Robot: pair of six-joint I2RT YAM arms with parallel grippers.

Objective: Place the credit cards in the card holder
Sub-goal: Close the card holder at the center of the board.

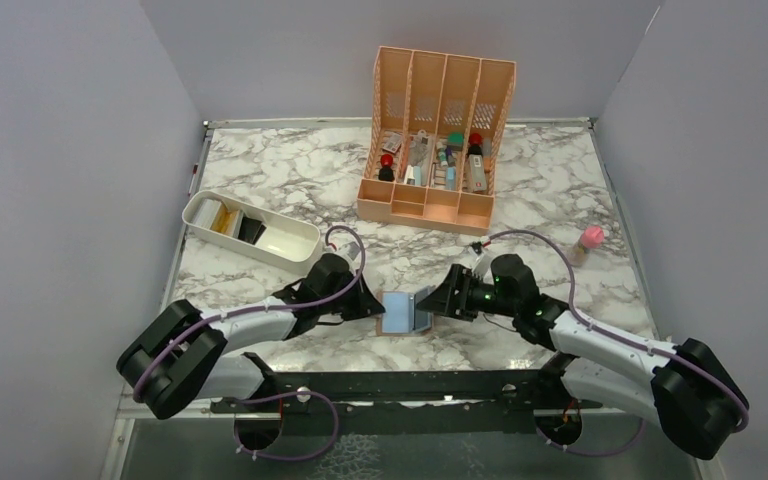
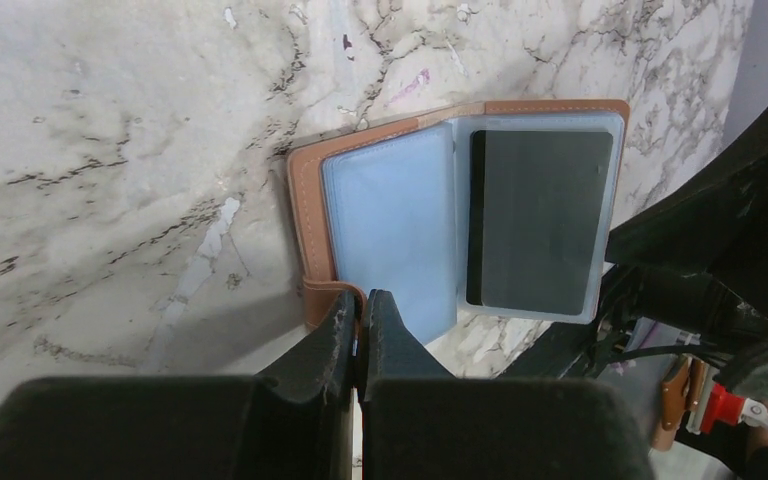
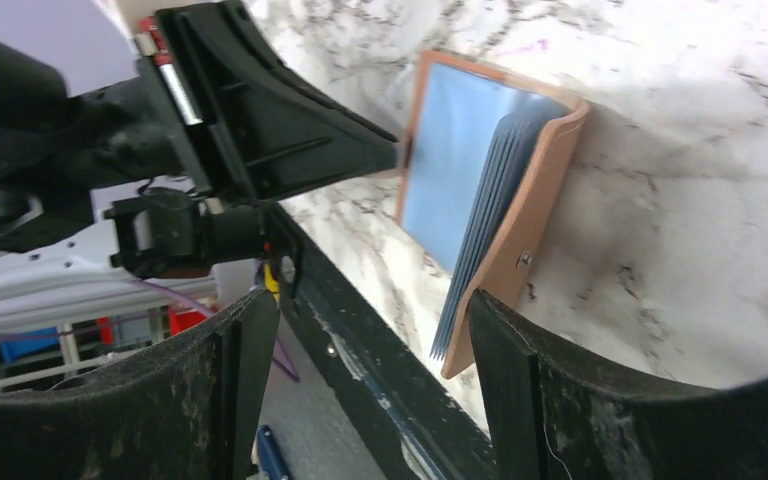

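- Marbled white surface (image 1: 290, 170) carries the card holder (image 1: 400, 312) near its front edge, between the two claws.
- The holder lies open, showing a brown stitched cover, pale blue clear sleeves, and a dark card (image 2: 540, 220) tucked in one sleeve.
- Left claw (image 2: 363, 310) is pinched narrow on the cover's brown edge tab.
- Right claw (image 3: 370, 305) gapes wide just beside the opposite, tilted-up half.
- Farther back sit a white tray (image 1: 305, 243) and a peach organizer (image 1: 435, 150).
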